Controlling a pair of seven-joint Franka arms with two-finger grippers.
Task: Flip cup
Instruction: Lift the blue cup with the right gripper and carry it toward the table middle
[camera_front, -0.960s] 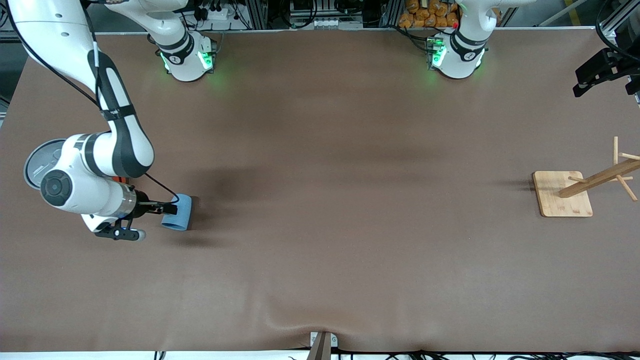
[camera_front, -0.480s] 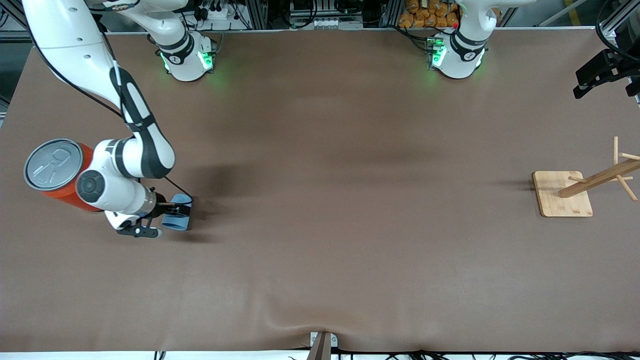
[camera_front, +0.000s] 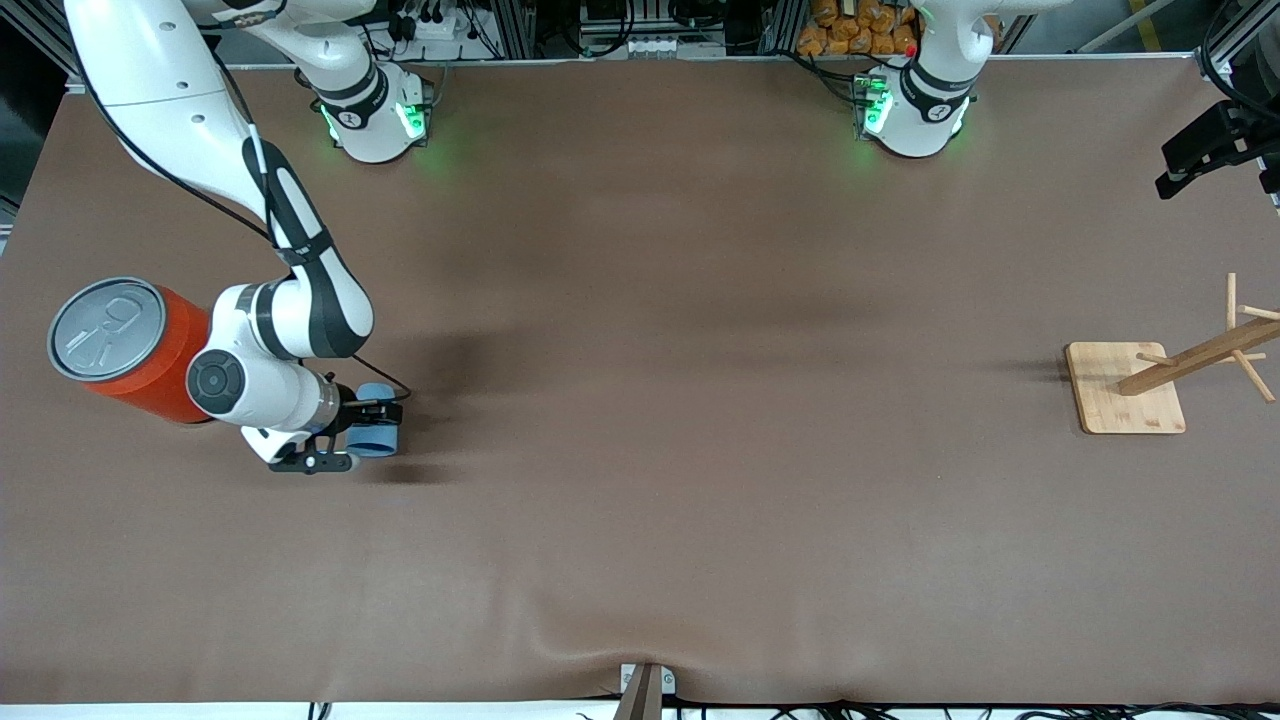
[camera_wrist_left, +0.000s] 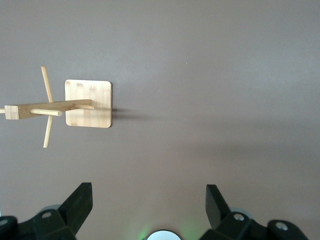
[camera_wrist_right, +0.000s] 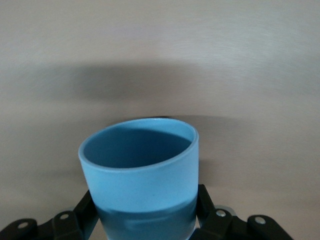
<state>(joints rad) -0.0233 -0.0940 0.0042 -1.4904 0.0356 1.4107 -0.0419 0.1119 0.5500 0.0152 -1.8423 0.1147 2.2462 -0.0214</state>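
Left end effector (camera_wrist_left: 149, 200), fingers (camera_wrist_left: 80, 202) spread apart, high over the brown table (camera_wrist_left: 210, 90); wooden peg rack (camera_wrist_left: 70, 106) on square base below.

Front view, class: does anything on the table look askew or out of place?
Yes, but not the wooden rack, at the left arm's end, which stands upright on its base. The cup was already on its side before the right gripper took hold of it.

A brown desk (camera_front: 700, 480) carries an orange can (camera_front: 130, 350) toward the right arm's end and a wooden peg stand (camera_front: 1125, 388) toward the left arm's end.
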